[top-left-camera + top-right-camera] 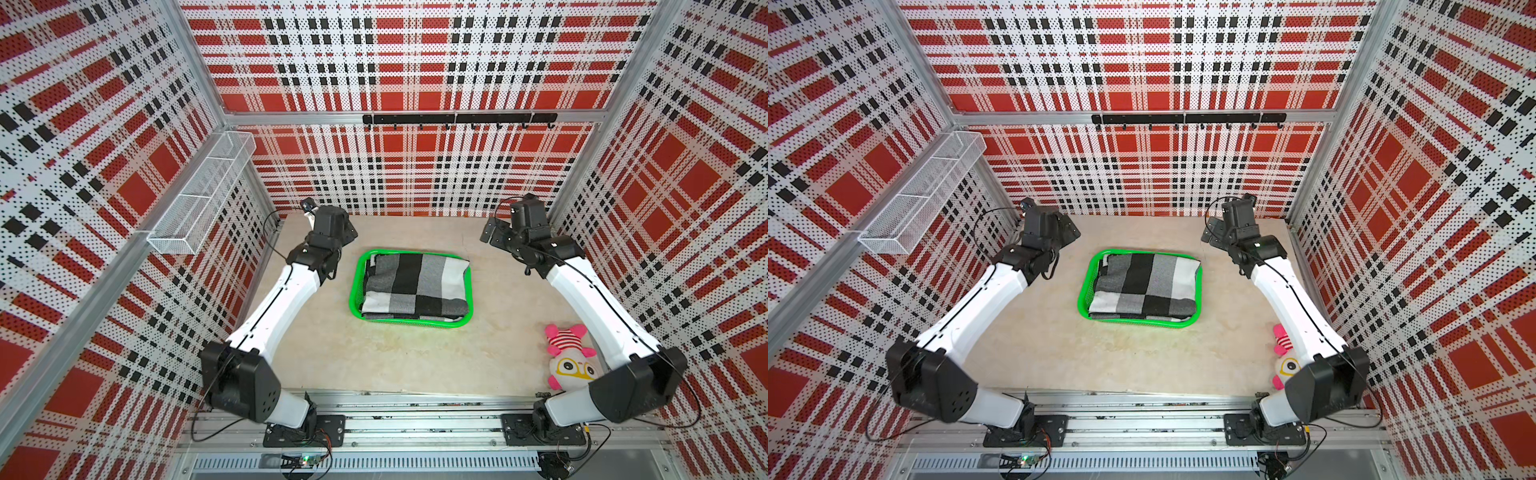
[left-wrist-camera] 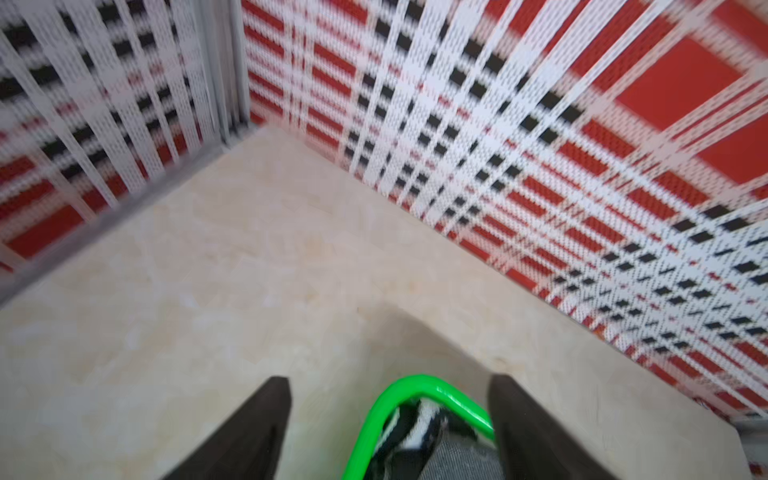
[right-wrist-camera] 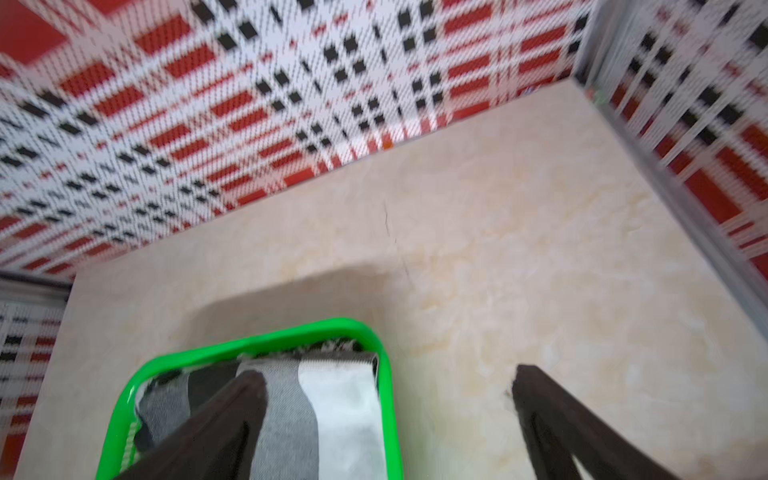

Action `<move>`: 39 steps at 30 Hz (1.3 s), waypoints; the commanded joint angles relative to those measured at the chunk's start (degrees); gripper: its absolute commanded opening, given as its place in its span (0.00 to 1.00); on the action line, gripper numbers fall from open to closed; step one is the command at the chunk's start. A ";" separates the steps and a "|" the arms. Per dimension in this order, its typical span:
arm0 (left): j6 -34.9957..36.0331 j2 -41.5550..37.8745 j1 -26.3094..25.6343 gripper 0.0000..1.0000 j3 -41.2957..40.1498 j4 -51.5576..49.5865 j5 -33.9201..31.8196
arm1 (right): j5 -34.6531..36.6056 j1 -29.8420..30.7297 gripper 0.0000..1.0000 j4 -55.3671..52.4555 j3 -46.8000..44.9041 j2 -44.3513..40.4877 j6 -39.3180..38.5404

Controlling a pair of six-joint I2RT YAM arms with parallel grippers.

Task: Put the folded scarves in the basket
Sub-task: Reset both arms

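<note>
Left wrist view: shows the left claw (image 2: pixel 390 380) with both dark fingers (image 2: pixel 257 428) spread most of the way and gripping nothing. Looks down past them at one rounded corner of the green basket (image 2: pixel 415 381) and at bare bench (image 2: pixel 249 270). Hangs raised, clear of the rim, touching neither plastic nor cloth.

Right wrist view: gives the same for the right claw (image 3: pixel 388 371). Fully opened, empty, lifted above the basket's other far corner. Crosses the scarf (image 3: pixel 340 407) with one finger in the picture only; seems to be line of sight and not contact, though hard to say for certain.

In both top views: finds the folded scarf lying flat inside the basket, grey, black and white checks upward, covering almost the whole floor. Rides a little high against the rim on the robot's right side; cannot tell whether it really overhangs there. Probably sits so tight because the fold is nearly as large as the basket itself.

Keeps one claw at each far corner, likely because a wide, limp cloth needs support at two points to stay folded.

Judged from this: goal looks reached, with only a retreat of both arms remaining. Also on the bench, well apart from the basket and near the right arm: a pink plush toy (image 1: pixel 571 361), of no use for the task.
</note>
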 commanded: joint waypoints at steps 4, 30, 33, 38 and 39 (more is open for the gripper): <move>12.12 -12.81 0.27 0.99 -25.87 32.04 -14.71 | 7.40 -6.72 1.00 25.93 -25.48 -10.92 -3.37; 30.34 6.18 14.00 0.99 -58.56 90.74 -0.03 | -1.03 -12.07 1.00 81.68 -58.44 4.21 -28.09; 30.69 6.37 13.82 0.99 -61.51 95.15 1.28 | -3.66 -13.14 1.00 86.11 -59.70 6.70 -27.96; 32.08 10.40 13.62 0.99 -62.66 103.44 1.37 | -5.03 -13.17 1.00 96.75 -65.11 7.89 -28.26; 32.17 10.50 13.62 0.99 -62.08 102.54 1.41 | -3.30 -13.18 1.00 101.79 -66.84 8.78 -27.97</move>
